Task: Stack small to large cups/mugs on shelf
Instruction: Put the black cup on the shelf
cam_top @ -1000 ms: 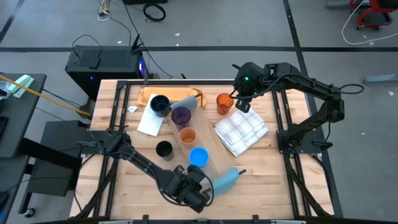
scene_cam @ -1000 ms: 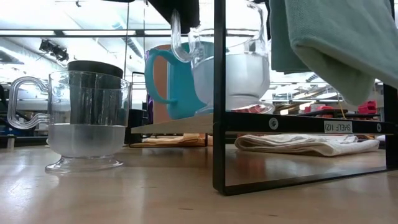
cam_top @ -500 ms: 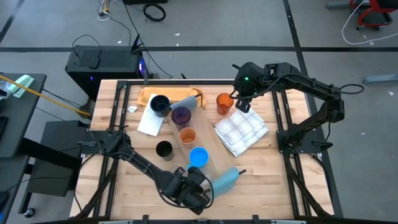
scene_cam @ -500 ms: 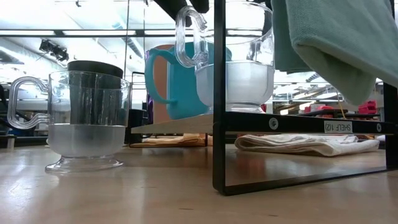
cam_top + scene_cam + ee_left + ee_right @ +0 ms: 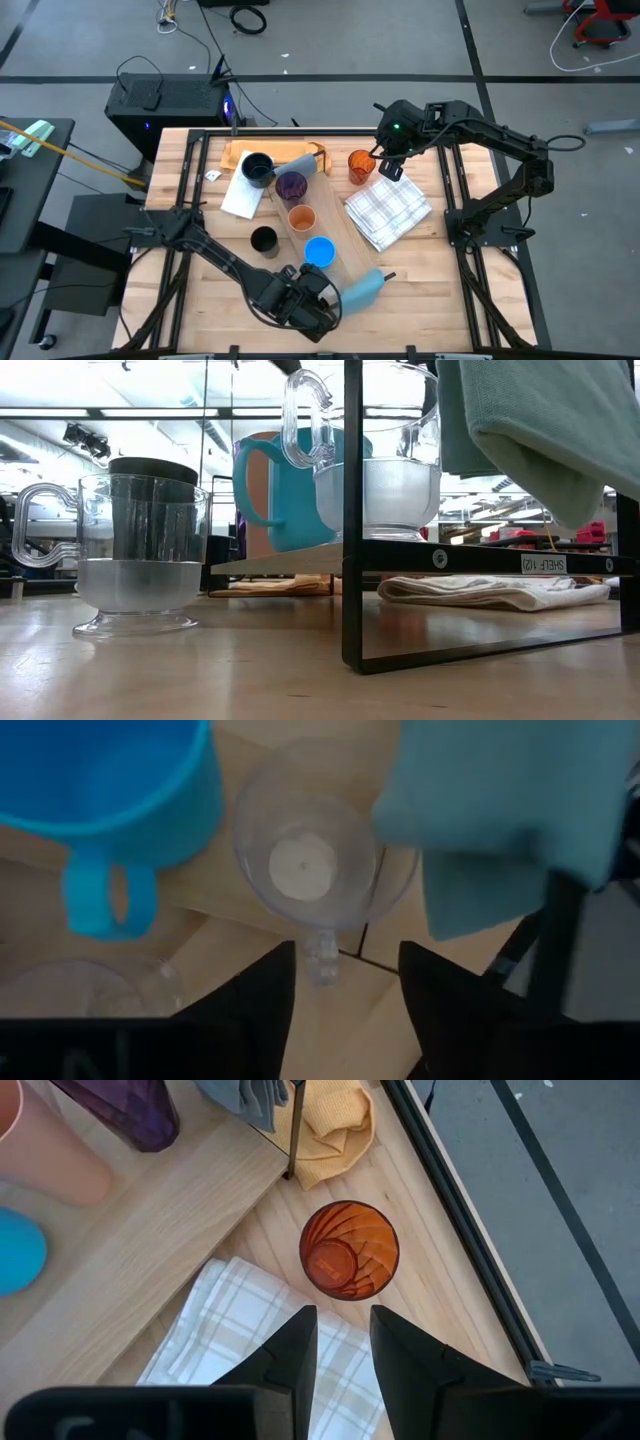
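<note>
A clear cup with a handle [image 5: 305,860] stands upright on the shelf [image 5: 290,560] at its near end, beside the bright blue mug [image 5: 110,790]. My left gripper [image 5: 340,970] hovers open just above it, one finger on either side of the handle [image 5: 322,958] without touching. Farther along the shelf [image 5: 345,245] stand an orange cup [image 5: 301,218], the purple tumbler [image 5: 291,186] and the navy mug [image 5: 258,168]. A black cup [image 5: 264,240] and another clear cup [image 5: 140,550] stand on the table. My right gripper [image 5: 343,1320] hangs slightly open above an orange cup [image 5: 349,1250].
A white checked cloth [image 5: 388,213] lies right of the shelf. A blue-grey cloth [image 5: 362,291] drapes over the shelf's near end, and a yellow cloth [image 5: 335,1130] lies by its far end. The shelf's black frame post [image 5: 352,510] stands beside the clear cup.
My left gripper has let go of the clear cup's handle and risen, almost out of the low view. The clear cup has sunk a little and now stands on the shelf's near end.
</note>
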Robot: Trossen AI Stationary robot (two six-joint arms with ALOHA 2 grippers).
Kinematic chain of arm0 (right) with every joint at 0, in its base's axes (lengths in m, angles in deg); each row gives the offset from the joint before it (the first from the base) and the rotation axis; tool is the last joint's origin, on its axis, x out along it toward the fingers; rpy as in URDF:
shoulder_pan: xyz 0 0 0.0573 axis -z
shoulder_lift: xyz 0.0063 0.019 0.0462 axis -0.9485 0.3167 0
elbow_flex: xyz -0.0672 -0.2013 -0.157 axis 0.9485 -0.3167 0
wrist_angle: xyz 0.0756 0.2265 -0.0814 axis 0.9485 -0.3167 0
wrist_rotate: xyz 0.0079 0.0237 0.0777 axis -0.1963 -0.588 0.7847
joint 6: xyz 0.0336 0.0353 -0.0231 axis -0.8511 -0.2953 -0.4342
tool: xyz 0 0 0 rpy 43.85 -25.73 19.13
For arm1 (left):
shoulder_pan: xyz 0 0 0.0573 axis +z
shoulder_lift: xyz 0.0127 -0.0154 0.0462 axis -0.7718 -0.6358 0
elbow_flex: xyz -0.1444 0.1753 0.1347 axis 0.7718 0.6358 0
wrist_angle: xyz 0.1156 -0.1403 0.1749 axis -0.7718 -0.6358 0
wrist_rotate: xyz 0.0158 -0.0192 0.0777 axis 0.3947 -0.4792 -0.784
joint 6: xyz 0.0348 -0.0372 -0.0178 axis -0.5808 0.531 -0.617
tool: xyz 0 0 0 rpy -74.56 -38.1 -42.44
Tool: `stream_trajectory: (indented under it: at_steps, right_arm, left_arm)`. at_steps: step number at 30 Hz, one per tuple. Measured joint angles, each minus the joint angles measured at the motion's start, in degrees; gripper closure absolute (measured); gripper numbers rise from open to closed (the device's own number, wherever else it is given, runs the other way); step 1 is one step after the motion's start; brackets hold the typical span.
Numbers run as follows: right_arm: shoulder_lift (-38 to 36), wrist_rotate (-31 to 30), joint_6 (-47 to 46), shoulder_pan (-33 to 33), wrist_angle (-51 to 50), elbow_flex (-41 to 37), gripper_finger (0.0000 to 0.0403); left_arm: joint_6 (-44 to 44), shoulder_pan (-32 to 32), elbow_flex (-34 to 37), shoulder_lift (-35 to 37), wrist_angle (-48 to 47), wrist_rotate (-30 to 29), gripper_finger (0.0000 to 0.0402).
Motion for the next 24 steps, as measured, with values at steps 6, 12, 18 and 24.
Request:
stream_trajectory:
  at_steps: [6, 12, 18, 24]
  right_arm:
    - [0.0, 0.0, 0.0, 0.01, 0.0, 0.0, 0.03]
    - [0.0, 0.01, 0.0, -0.01, 0.02, 0.0, 0.03]
    - [0.0, 0.0, 0.0, 0.01, 0.09, 0.0, 0.03]
    - [0.0, 0.0, 0.24, 0.0, 0.07, 0.0, 0.03]
  left_arm:
    - [0.09, -0.02, -0.11, 2.87, -2.87, -0.96, 0.0206]
    - [4.49, -1.21, -0.06, 7.0, -13.09, 0.21, 0.0223]
    - [9.46, -2.19, -0.04, 14.49, -21.73, -6.33, 0.0229]
    - [6.4, -2.2, -0.07, 18.71, -21.91, -14.25, 0.0232]
